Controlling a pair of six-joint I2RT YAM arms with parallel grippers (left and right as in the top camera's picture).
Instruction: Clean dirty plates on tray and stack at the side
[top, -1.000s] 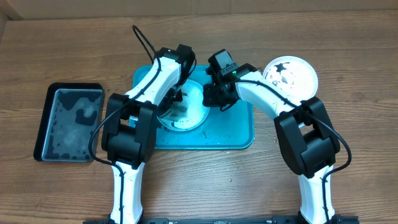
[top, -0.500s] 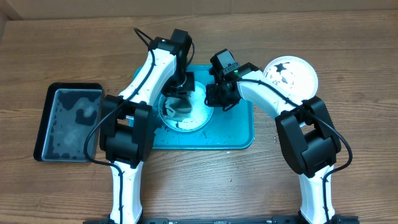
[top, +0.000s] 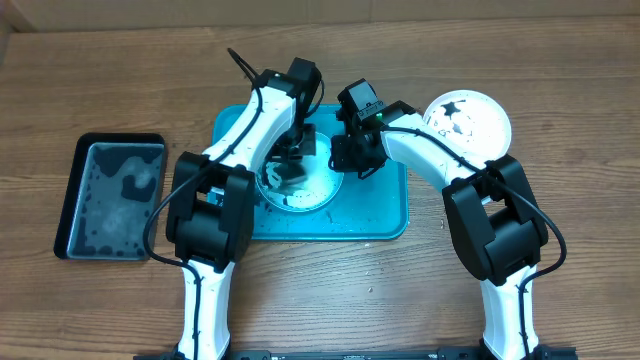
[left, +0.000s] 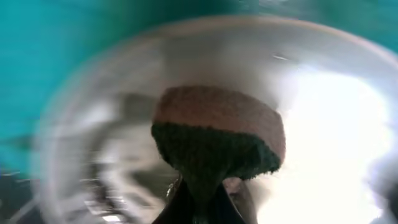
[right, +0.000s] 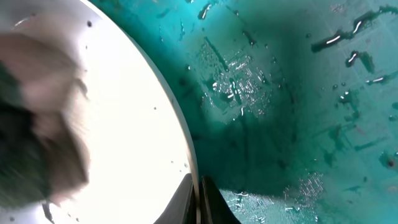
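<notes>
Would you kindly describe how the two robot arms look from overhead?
Both have white link shells and bulky black joint housings. The left arm carries a thin black cable looping above its wrist; the right arm shows a small green light near its wrist.

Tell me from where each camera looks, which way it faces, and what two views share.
Overhead: fixed above the table, facing straight down on the blue tray, black tray and smeared white plate; both arms show.
Left wrist: close above the pale plate, facing the sponge clamped in the left gripper; blurred.
Right wrist: low over the blue tray, facing its wet floor; the right gripper pinches the pale plate's rim.
Shared: both wrist views show the pale plate and sponge.
</notes>
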